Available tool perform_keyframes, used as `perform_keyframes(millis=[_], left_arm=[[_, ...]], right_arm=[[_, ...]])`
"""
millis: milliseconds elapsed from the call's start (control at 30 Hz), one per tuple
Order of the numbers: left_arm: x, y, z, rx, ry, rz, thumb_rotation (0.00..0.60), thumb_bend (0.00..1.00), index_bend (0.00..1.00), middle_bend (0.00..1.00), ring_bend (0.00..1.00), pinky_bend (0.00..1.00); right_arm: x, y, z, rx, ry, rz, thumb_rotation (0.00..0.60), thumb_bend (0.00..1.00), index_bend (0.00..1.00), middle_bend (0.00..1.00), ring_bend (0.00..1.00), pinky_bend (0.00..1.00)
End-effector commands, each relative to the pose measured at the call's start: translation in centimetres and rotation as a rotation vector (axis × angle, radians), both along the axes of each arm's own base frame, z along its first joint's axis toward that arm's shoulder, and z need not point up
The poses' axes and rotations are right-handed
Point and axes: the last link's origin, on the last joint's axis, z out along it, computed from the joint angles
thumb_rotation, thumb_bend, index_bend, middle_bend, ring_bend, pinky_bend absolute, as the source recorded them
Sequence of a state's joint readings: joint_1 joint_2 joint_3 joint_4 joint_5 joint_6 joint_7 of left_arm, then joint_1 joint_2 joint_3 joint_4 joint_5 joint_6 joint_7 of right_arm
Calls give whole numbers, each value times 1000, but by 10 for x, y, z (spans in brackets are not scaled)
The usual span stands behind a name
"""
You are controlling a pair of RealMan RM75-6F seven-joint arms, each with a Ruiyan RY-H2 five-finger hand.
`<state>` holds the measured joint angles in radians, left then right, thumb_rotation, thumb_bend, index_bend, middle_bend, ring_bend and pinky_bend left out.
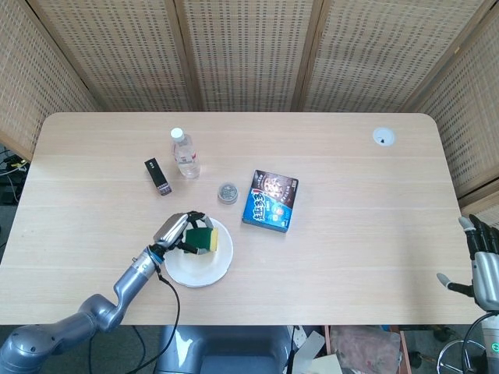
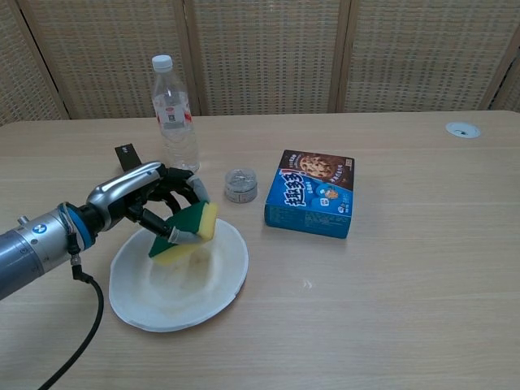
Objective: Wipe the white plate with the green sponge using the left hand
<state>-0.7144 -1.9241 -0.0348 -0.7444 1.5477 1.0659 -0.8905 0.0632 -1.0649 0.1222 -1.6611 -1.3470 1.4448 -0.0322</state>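
Observation:
The white plate [image 1: 204, 265] [image 2: 203, 288] lies near the table's front left. My left hand [image 1: 176, 228] [image 2: 140, 197] grips the green and yellow sponge [image 1: 203, 238] [image 2: 188, 226], which is tilted and meets the plate's inner far part. The arm reaches in from the lower left. My right hand [image 1: 481, 261] hangs off the table's right edge with fingers apart, holding nothing; the chest view does not show it.
Behind the plate stand a clear water bottle [image 1: 185, 153] [image 2: 175, 112], a black small box [image 1: 157, 176] [image 2: 126, 154] and a small round tin [image 1: 228, 192] [image 2: 240, 184]. A blue cookie box [image 1: 270, 200] [image 2: 314, 203] lies right of the plate. A white disc [image 1: 383, 137] [image 2: 462, 129] sits far right.

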Motion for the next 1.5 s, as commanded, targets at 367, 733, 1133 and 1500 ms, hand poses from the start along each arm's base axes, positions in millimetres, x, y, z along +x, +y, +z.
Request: perform_keyframes(millis=[367, 733, 1133, 1500], left_arm=[[-21, -6, -5, -32, 45, 77, 600, 45, 533, 458, 331, 438], [-28, -8, -20, -51, 67, 103, 600, 45, 533, 458, 331, 438], [-3, 4, 5, 13, -26, 31, 600, 44, 533, 459, 331, 438], [18, 2, -13, -24, 53, 0, 600, 45, 533, 458, 331, 438]], right_arm=[[1, 1, 1, -3, -1, 4, 600, 0, 0, 0, 0, 0], [0, 0, 2, -5, -3, 0, 600, 0, 0, 0, 0, 0], [1, 1, 4, -9, -10, 4, 600, 0, 0, 0, 0, 0], [2, 2, 3, -5, -7, 6, 600, 0, 0, 0, 0, 0]])
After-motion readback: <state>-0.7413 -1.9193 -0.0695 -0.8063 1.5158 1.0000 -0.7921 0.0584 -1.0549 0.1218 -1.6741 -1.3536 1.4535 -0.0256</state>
